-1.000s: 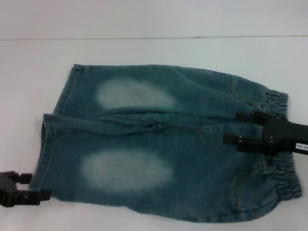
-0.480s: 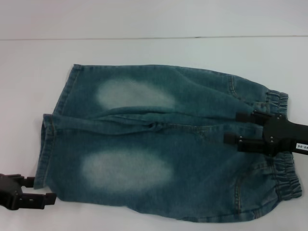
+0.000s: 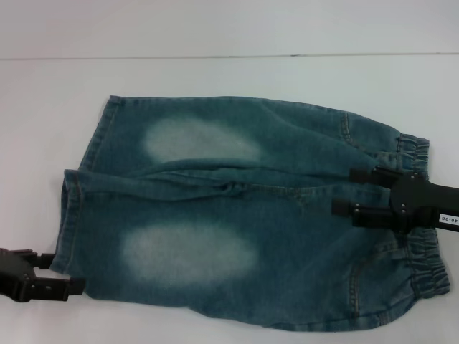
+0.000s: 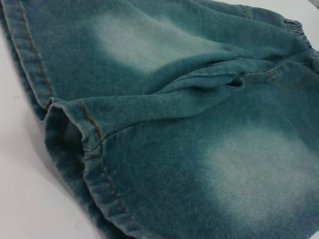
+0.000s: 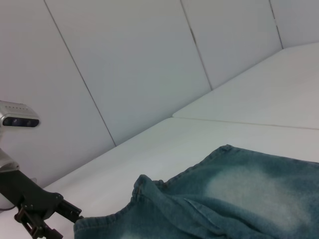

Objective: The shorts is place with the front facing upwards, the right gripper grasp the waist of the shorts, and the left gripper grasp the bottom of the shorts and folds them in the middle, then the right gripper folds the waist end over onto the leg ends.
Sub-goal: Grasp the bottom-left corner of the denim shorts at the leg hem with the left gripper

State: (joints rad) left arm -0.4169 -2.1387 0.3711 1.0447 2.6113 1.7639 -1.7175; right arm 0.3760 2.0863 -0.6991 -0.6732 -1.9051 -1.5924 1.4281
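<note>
Shorts (image 3: 244,215): blue-green denim, spread flat on the white counter (image 3: 229,79), front up, waist toward the robot's right, leg hems toward its left. Two pale faded ovals show, one on each leg.
Waist (image 3: 423,265): ruffled elastic band along the right edge of the shorts; its middle stretch is covered by the right end effector.
Leg ends (image 3: 70,215): two flat stitched hems at the left edge; the nearer leg's hem stands slightly open, seen close up in the left wrist view (image 4: 94,164).
Centre seam: a raised crease runs along the middle between the two legs.
Right end effector (image 3: 358,192): black claw with white sticker, over the middle of the waistband, fingers pointing toward the legs. Fingers stand apart, one above the other in the head view, with denim between and under them; not clamped.
Left end effector (image 3: 61,274): black claw at the near-left corner of the shorts, just beside the nearer leg hem, fingertips reaching the hem edge. Fingers spread apart, nothing gripped. It also shows far off in the right wrist view (image 5: 47,211).
</note>
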